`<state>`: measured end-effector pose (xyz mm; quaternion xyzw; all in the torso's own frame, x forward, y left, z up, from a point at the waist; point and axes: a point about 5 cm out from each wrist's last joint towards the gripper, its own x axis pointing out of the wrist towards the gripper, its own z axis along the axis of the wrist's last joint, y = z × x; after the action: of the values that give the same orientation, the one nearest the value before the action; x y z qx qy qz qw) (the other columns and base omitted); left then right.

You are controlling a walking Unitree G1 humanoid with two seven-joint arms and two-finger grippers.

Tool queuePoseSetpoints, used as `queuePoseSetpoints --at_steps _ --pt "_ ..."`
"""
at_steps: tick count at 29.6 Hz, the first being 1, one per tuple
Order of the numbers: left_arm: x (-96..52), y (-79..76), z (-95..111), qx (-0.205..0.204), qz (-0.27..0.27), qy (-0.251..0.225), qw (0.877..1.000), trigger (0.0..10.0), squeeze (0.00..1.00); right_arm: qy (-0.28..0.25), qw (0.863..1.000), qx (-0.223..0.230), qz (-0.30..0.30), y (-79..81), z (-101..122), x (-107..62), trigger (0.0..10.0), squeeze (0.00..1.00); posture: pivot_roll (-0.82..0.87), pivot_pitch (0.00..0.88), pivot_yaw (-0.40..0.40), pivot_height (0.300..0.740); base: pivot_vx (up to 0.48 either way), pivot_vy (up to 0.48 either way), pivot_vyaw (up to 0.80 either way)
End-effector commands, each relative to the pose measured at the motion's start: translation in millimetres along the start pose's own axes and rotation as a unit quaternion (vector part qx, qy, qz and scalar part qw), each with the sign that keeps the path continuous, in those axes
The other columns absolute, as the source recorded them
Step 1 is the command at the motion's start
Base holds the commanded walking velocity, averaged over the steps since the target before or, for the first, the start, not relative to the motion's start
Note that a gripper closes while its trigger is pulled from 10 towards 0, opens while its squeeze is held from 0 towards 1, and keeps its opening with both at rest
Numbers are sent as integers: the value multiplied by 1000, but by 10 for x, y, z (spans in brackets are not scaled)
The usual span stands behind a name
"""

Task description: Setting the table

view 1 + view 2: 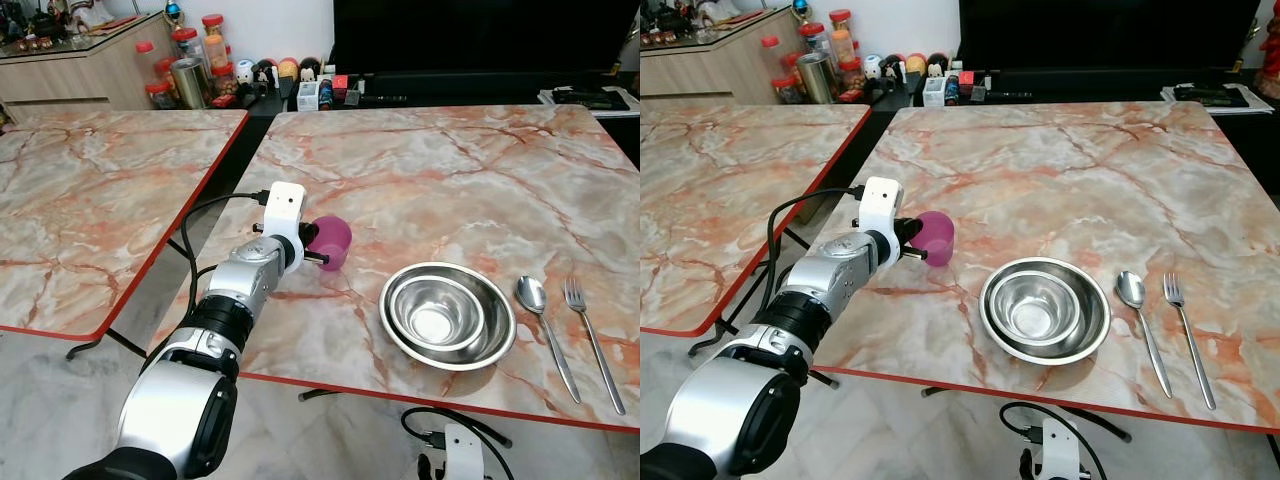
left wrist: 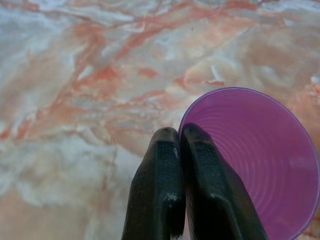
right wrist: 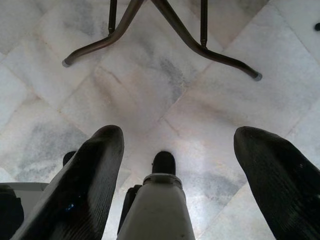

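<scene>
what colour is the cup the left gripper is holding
Purple. The cup shows best in the left wrist view, its rim pinched by the left gripper.

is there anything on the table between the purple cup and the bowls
Nothing visible. The left gripper is shut on the purple cup by its rim, and only bare marble table lies between it and the nested steel bowls.

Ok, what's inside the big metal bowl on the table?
A smaller steel bowl sits nested inside the large bowl, and it looks empty. Whatever lies between the two bowls is covered, so I can't tell.
</scene>
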<state>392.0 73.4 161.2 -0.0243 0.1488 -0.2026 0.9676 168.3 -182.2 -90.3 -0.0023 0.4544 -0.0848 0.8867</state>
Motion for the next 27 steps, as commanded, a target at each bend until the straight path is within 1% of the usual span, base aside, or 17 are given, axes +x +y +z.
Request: queuePoseSetpoints --at_steps 1,3,10,11,12,13,18,19,20,21,27 --pt "-7 50 71 -8 -1 -2 1000 10000 0 -2 1000 2 3 26 -4 -3 10000 0 4 0 105 740 0 0 0" --pt "-4 45 65 -14 -9 3 1000 10000 0 -2 1000 2 4 29 -7 -4 10000 0 4 0 104 740 0 0 0" --pt "-7 18 23 -14 -27 13 999 10000 0 -1 1000 0 5 32 -14 -6 10000 0 3 0 103 740 0 0 0" --pt "-8 15 14 -14 -29 14 999 10000 35 -1 1000 0 5 32 -13 -6 10000 0 1 0 105 740 0 0 0" --pt "-9 12 5 -8 -32 17 999 10000 157 -1 1000 0 5 32 -12 -5 10000 0 1 0 105 740 0 0 0" --pt "-9 7 3 -9 -35 16 999 10000 173 -1 1000 0 4 31 -12 -5 10000 0 3 0 103 740 0 0 0" --pt "-7 2 9 -9 -38 15 999 10000 157 -1 1000 0 4 33 -6 -4 10000 0 2 0 103 740 0 0 0" --pt "-7 2 12 -8 -38 15 999 10000 392 -1 1000 0 4 34 -3 -3 10000 0 2 0 104 740 0 0 0" --pt "-6 2 13 -7 -39 14 999 10000 392 -1 1000 1 4 35 -2 -2 10000 0 2 0 104 740 0 0 0" --pt "-7 5 14 -6 -38 14 999 10000 1000 -1 1000 1 4 35 -1 -2 10000 0 1 0 104 740 0 0 0" --pt "-8 12 20 -5 -38 13 999 10000 1000 -1 1000 1 4 37 1 -2 10000 0 2 0 104 740 0 0 0"
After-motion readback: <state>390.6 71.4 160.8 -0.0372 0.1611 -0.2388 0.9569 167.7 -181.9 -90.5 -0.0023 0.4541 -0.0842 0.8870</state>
